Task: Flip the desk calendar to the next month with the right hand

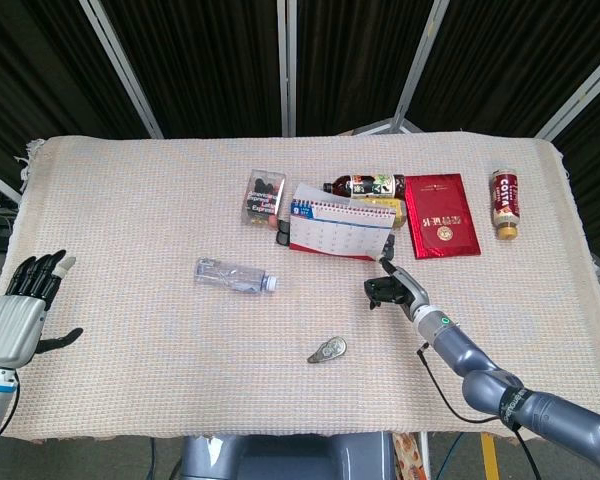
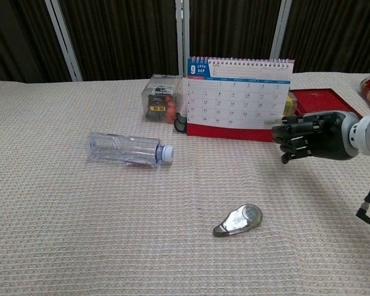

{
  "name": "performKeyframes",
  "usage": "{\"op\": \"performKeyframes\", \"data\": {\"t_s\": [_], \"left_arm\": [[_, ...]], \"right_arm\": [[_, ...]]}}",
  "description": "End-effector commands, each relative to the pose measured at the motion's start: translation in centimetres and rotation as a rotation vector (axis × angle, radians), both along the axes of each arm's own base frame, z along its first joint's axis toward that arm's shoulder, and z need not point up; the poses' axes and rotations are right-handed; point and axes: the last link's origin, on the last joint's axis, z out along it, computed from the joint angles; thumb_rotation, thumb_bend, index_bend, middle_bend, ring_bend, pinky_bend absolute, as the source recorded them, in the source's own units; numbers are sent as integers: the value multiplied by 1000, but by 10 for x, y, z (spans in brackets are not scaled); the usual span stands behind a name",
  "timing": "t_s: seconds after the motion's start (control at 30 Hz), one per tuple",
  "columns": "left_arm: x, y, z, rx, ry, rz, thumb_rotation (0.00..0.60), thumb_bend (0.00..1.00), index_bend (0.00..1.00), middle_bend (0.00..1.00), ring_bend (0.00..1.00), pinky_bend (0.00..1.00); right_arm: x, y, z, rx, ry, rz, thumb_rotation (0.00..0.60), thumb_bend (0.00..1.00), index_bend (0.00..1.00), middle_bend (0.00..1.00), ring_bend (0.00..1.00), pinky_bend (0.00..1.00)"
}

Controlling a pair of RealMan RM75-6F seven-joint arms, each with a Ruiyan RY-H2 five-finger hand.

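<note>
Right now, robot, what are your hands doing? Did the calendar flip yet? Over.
Right hand at desk calendar's lower right corner, no grip visible. Left hand open, idle. Calendar shows September, unflipped. Nothing blocking.
</note>
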Motion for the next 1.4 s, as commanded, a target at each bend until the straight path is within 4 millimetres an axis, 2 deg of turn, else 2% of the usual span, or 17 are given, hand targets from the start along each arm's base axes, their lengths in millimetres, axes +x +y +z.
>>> {"op": "performKeyframes", "data": {"t_s": [0.03,0.63,0.93,1.27,1.4], "left_arm": [[0,1,0,-3,-2,2,600,37,0,0,0,0],[-1,3,0,-16,-18,6,600,36,0,0,0,0],[-2,4,2,-18,-30,11,600,37,0,0,0,0],[-3,5,2,-21,-34,15,600,36,0,0,0,0],[-3,5,2,-23,-34,17,600,36,0,0,0,0]], "right_arm": [[4,-4,-2,-7,-7,3,600,503,0,753,777,613],[22,-27,-19,8,-57,-26,600,572,0,775,789,613],[46,-40,-22,16,-112,-6,600,588,0,781,795,613],[72,-55,-2,-29,-127,51,600,604,7,787,799,613],[79,-55,15,-73,-132,78,600,605,87,772,796,603]]}}
